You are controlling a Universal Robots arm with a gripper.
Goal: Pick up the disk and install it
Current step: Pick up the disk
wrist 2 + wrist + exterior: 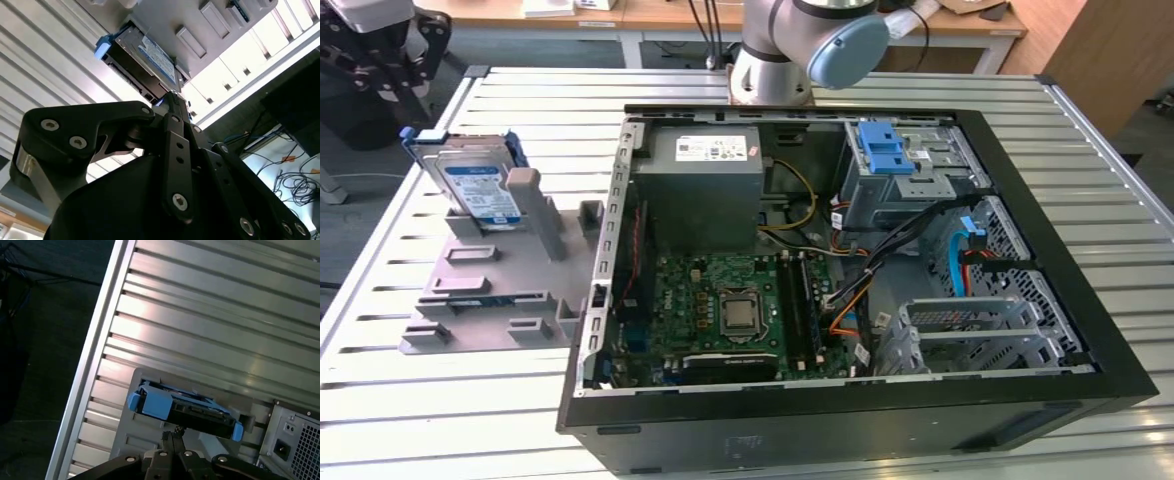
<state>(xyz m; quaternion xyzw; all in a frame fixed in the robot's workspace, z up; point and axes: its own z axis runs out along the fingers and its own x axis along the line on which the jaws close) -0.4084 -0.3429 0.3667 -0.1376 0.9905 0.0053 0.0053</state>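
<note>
Standing on edge in a grey rack (494, 290) at the exterior view's left, the disk (474, 185) has not been lifted, so as I judge it both the pick-up and the install are left to do. In the first wrist view the gripper (172, 432) points at the disk's blue-framed edge from close by, its fingers pressed together on nothing; whether the tips touch the carrier I cannot tell. Further right, the open computer case (854, 400) lies on the slatted table (1067, 100), holding the grey power-supply box (707, 160), the motherboard (734, 300), then the drive cage (901, 185) with its blue latch (883, 148). Black cables (907, 235) sag beside that cage and may crowd the way in; a second metal cage (974, 330) sits furthest right
</note>
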